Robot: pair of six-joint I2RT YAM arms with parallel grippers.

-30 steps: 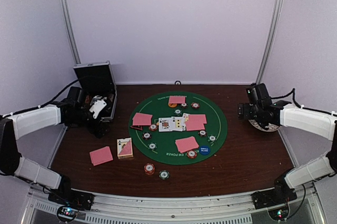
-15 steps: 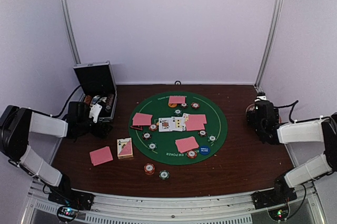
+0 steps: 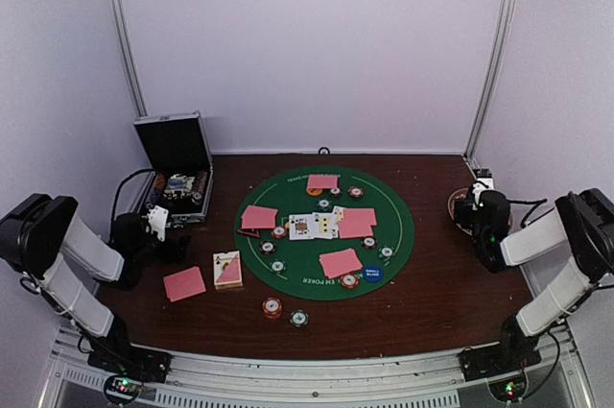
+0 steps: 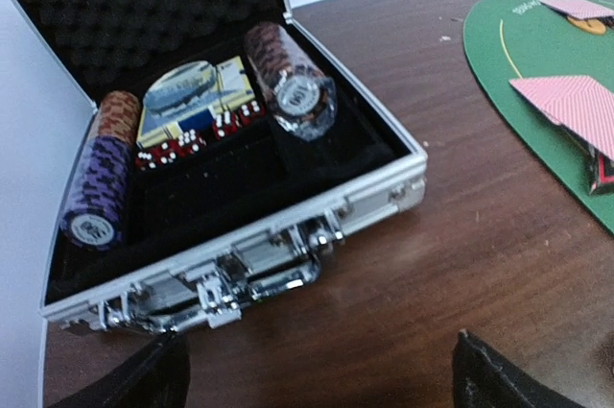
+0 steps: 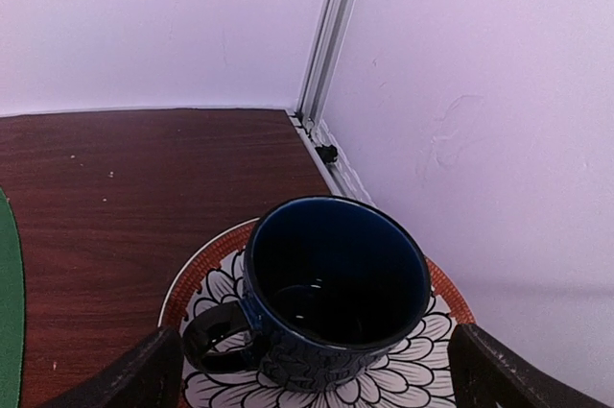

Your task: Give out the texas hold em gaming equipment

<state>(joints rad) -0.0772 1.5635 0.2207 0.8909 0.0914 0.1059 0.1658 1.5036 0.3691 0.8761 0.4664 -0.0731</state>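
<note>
Mostly done: cards (image 3: 341, 262) and chips (image 3: 277, 266) are lying on the mat (image 3: 395, 226), while the deck (image 3: 227, 270) and loose chips (image 3: 272, 307) are sitting off it. Left gripper (image 4: 321, 370) and right gripper (image 5: 317, 370) are hanging spread, empty.

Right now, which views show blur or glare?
Left wrist view: slightly soft, the pink-backed cards at the right edge blurred, bright glare on the case latches. Right wrist view: the mug sharp, small highlights inside it. Top external view: even light, no glare.

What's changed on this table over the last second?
Both arms folded back toward their bases: the left pincer withdrew from the case, the right pincer pulled nearer, facing the mug. Nothing was grabbed or released. The cards and chips stayed put.
</note>
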